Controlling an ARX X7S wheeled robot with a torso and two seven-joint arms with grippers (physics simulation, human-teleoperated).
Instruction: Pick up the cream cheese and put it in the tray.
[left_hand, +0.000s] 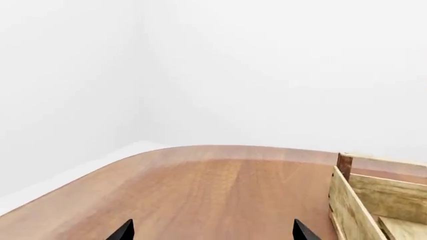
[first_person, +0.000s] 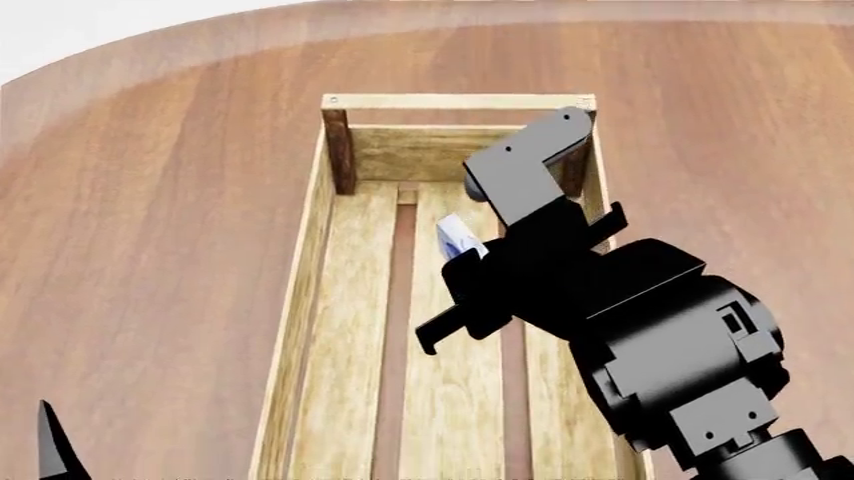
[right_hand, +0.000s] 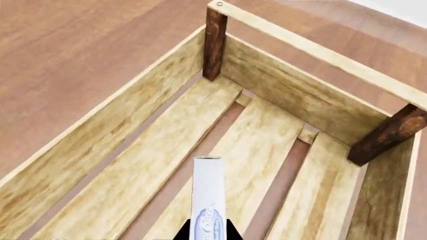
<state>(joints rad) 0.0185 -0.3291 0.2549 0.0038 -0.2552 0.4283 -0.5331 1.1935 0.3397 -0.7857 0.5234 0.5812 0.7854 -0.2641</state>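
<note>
A: Starting at the left, what's that arm doing?

B: Nothing for the task, I'd say. The left pincer (left_hand: 212, 232) shows only two dark fingertips, spread wide with nothing between them, over bare counter (left_hand: 200, 190) beside the tray's long side wall.

A: And the tray itself?

B: The tray (first_person: 354, 290) lies lengthwise down the middle of the counter, one short end toward the counter's far edge. Every slat the head and right wrist views show is bare; nothing lies on the floor yet, though the right arm hides part of it.

A: So where is the cream cheese?

B: Pinched in the right pincer (right_hand: 207, 234). The cream cheese (right_hand: 207, 197) is held on edge, narrow face up, the two black tips closed on its lower end. It hangs above the slats, inside the tray's outline and nearer the far end than the near one. From the head view only a white corner peeks out past the wrist.

A: How far along, then?

B: Picking up looks done, and the carry too. What I judge is left: lower it, release, and draw the arm clear of the walls.
</note>
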